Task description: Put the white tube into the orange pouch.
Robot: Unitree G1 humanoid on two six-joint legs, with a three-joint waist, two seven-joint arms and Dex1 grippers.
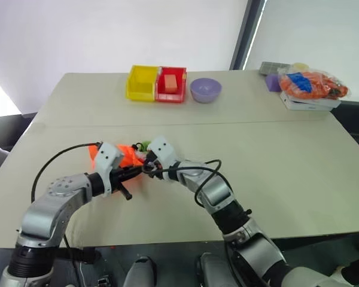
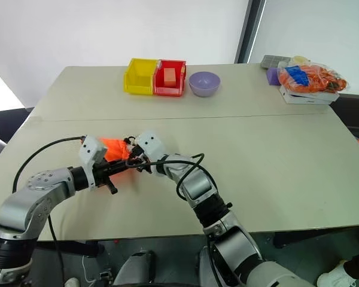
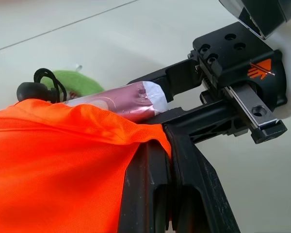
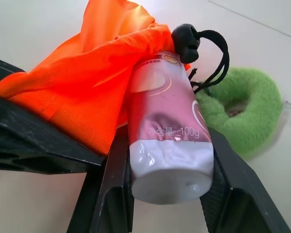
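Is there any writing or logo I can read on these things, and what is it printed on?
"100g": on the white tube held in the right claw, after some characters too blurred to read.
Small print at the tube's upper label: too small to read.
Orange arrow-like mark, no letters: on the right claw's black body.
Orange pouch, pinched by the left claw: no text.
Bag of items at the table's far corner: nothing legible.

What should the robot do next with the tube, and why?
Probably push the white tube a little further into the orange pouch. The right gripper holds the tube's flat end in its jaws, the far end is just at the pouch's mouth, and the left gripper pinches the pouch's edge, so most of the tube is not yet inside.
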